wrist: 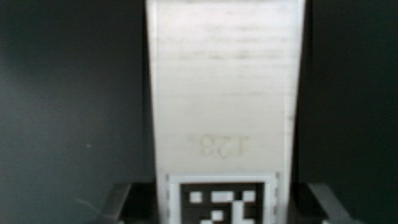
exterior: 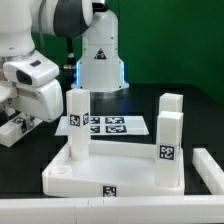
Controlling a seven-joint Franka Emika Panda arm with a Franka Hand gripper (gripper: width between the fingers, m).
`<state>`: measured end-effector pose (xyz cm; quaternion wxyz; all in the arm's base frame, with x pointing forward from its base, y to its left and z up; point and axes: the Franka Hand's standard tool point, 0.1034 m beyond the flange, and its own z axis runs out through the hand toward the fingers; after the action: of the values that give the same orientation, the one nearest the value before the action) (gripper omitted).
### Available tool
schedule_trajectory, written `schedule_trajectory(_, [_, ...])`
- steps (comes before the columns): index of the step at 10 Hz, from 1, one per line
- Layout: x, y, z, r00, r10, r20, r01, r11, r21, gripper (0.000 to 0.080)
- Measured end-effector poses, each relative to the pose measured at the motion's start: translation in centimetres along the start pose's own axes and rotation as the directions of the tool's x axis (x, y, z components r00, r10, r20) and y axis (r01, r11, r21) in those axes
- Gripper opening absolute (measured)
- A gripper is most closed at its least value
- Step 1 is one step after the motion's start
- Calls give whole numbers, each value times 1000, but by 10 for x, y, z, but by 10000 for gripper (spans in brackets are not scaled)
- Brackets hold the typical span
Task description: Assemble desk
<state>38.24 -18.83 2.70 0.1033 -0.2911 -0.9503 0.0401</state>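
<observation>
So the tabletop (exterior: 95, 170) sits on the black table (exterior: 205, 125) near the front edge of the exterior view, tray side up, raised rim all round and a small tag on its front wall. Three legs stand upright in its corners: one (exterior: 77, 122) at the exterior view's left, two on the right, a nearer one (exterior: 169, 147) and one behind it (exterior: 170, 107). All white, square-section, with black-and-white tags. Mostly open room inside the tray between the legs; there's more open black table around it. Another white piece (exterior: 209, 170) pokes in at the right edge. The marker board (exterior: 112, 124) lies flat just behind the tray. The gripper (exterior: 22, 122) hangs at the left; the wrist view shows a white leg (wrist: 217, 100) filling the frame between the dark fingers (wrist: 121, 202), and they're clamped on it.
</observation>
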Motion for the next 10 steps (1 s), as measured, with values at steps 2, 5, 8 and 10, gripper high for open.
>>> schedule_trajectory(2, [11,9,6,1000,4,-23,-4,1000,1,284])
schedule_trajectory(5, [25,42,8,998,17,-57,-17,1000,5,284])
schedule_trajectory(8, [24,40,11,998,30,-61,-29,1000,6,290])
schedule_trajectory(10, [23,37,10,996,69,-59,-69,998,8,484])
